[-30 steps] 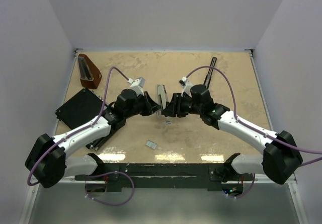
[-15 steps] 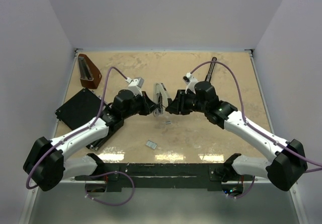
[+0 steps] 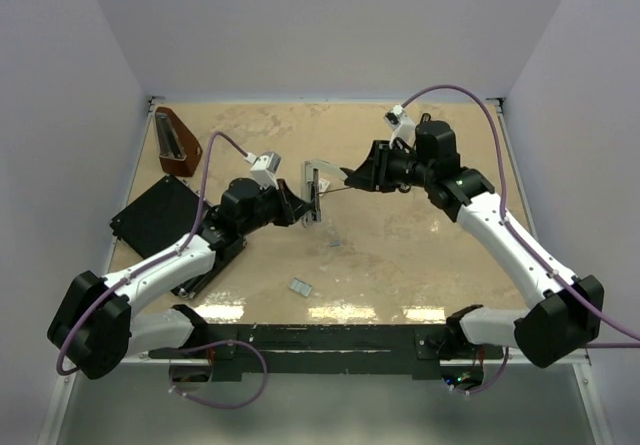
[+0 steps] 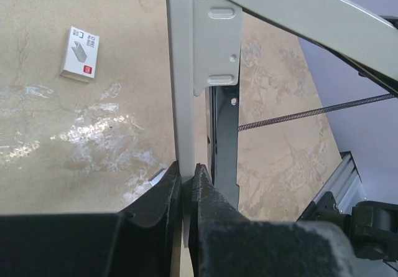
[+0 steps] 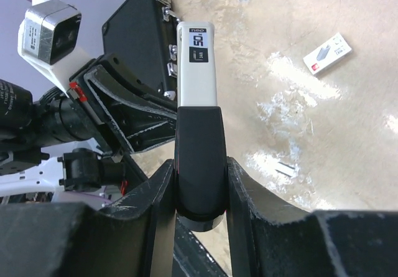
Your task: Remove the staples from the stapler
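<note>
Grey metal and black plastic are being held between the two arms, over the middle of the table [image 3: 430, 265]. Nearest the bases, a little grey block is lying on the surface. Just beyond it, a small silvery strip of staples [image 3: 333, 244] is resting by itself, apart from everything else.

The left arm is stretching forward and to the right, low over the table, with its wrist turning toward the centre. The left gripper [image 4: 186, 178] is pinching the thin grey plate of the stapler [image 3: 316, 189] edge-on, its fingers pressed together on the metal.

The right arm is reaching farther: up its own side, then bending at the elbow back toward the centre, so its wrist is pointing left. The right gripper [image 5: 200, 165] is clamping the stapler's black rounded end, with one finger on either side.

The stapler is standing open between the two grippers, and a thin coil spring [image 4: 311, 112] is stretching across the gap between its parts.

To the left, a flat black box [image 3: 160, 215] is lying beside the left arm. Farthest off, a brown wedge [image 3: 178, 143] is sitting near the far-left corner.
</note>
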Robot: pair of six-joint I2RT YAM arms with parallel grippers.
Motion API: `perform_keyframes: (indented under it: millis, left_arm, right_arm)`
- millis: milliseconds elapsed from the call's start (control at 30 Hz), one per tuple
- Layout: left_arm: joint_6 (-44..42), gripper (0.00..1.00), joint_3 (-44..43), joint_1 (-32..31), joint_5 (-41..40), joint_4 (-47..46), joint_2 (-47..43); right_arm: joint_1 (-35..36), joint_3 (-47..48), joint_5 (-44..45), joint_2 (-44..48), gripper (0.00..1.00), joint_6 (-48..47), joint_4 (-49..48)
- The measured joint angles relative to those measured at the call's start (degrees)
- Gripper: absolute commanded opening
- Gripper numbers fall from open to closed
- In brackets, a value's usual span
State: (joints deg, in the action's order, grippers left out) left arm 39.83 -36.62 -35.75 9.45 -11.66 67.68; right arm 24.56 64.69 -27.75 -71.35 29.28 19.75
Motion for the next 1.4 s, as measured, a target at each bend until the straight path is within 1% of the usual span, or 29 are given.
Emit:
perform_keyframes:
  millis: [133,267,333,400,500,700,800,900,1000,1033,1067,1133,1400]
  left_arm:
    - [0.00,0.00,0.74,1.22,1.05,-1.60,1.66]
    - [0.04,0.00,2.51,1.70,1.29,-1.51,2.21]
    - [0.02,0.00,2.78,2.03,1.68,-1.03,2.62]
    - [-0.07,0.00,2.80,2.12,2.86,-0.31,3.13]
    - [-1.27,0.00,2.80,1.79,6.88,-0.09,3.72]
    - [-3.87,0.00,2.75,-0.46,14.71,-2.03,4.66]
    - [-4.46,0.00,2.75,-0.72,17.14,-2.95,5.42]
    - [-4.57,0.00,2.75,-0.76,18.84,-3.26,6.49]
    - [-4.72,0.00,2.75,-0.79,20.20,-3.30,6.91]
    - [-4.87,0.00,2.75,-0.76,20.41,-3.30,6.91]
    - [-5.03,0.00,2.75,-0.76,20.57,-3.34,6.91]
    - [-5.14,0.00,2.75,-0.76,20.68,-3.56,6.91]
    - [-6.10,0.00,2.75,-0.76,18.82,-2.91,6.91]
  right_arm:
    - [-0.66,1.20,-1.40,-3.69,0.31,-1.05,-0.96]
    - [-0.92,1.97,-2.97,-7.58,0.38,-1.29,-1.40]
    - [-1.31,2.12,-2.49,-9.44,0.39,-1.42,-3.58]
    - [-2.43,2.12,-1.38,-11.02,0.42,-1.27,-7.61]
    - [-3.78,1.81,0.02,-12.81,0.43,-0.48,-15.54]
    - [-3.72,0.37,3.02,-16.44,0.45,2.71,-29.40]
    - [-3.19,-0.44,3.17,-19.17,0.46,4.11,-33.88]
    - [-2.95,-1.25,2.82,-21.59,0.52,4.98,-36.13]
    - [-2.82,-1.40,1.49,-24.04,0.64,5.25,-36.52]
    - [-2.80,-1.40,1.11,-24.52,0.74,5.18,-36.30]
    - [-2.75,-1.38,0.87,-24.74,0.78,5.05,-35.95]
    - [-2.71,-1.11,-0.13,-24.81,0.82,4.46,-34.29]
    - [-2.71,4.74,-1.42,-23.10,0.86,1.11,-21.51]
